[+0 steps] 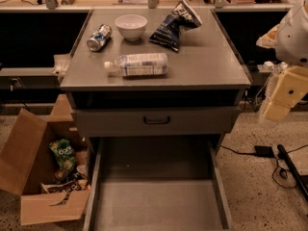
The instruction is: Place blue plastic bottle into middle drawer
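Speckled stone flooring (260,196) surrounds a grey metal cabinet whose flat top (211,61) carries four things. The blue plastic bottle (139,64) lies on its side near the front edge of that top, a little left of centre, with its white cap pointing left and its blue-and-white label facing up. Behind it, apart from it, sit a small blue-and-silver can (99,37) on its side at the left, an upright white bowl (131,26) in the middle, and a crumpled dark blue snack bag (174,25) to the right of the bowl.

Below the top, a grey drawer front (120,121) with a small black handle (157,120) is shut. Under that, the middle drawer (159,201) stands open toward the camera, showing its plain flat floor and low side walls.

At the right edge of the view, beside the cabinet and level with its upper front, hangs the cream-coloured gripper (281,97), well apart from the bottle and touching nothing on the top; whether it is spread or closed I cannot tell.

On the floor to the left, an open cardboard box (29,153) holds a green snack packet (64,153) and other wrappers. A black power adapter (263,151) with its cable lies on the floor to the right.
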You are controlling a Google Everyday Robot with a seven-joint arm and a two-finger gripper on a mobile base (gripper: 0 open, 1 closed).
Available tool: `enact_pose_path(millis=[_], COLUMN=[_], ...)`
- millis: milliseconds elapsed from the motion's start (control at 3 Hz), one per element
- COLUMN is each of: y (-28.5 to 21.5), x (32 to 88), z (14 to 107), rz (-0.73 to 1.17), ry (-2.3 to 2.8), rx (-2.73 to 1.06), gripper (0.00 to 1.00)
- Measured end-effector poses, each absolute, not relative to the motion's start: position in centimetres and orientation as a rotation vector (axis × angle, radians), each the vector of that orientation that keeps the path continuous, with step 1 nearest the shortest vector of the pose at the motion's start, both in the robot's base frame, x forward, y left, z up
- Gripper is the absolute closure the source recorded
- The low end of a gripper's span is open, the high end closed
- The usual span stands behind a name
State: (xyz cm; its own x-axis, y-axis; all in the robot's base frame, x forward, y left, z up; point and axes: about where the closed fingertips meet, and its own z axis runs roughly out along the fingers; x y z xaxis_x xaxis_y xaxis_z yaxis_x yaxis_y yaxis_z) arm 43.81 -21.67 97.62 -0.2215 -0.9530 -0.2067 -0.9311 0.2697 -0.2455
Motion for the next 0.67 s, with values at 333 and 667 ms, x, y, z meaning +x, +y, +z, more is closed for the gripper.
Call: enact_pose_path(millis=[333, 667], y=[-21.7, -21.3], x=[43.8, 46.7], z=[97.6, 97.5], rz=[-0.098, -0.088], ry=[2.232, 2.173], rx=[-1.725, -1.733], gripper=[0.0, 0.0])
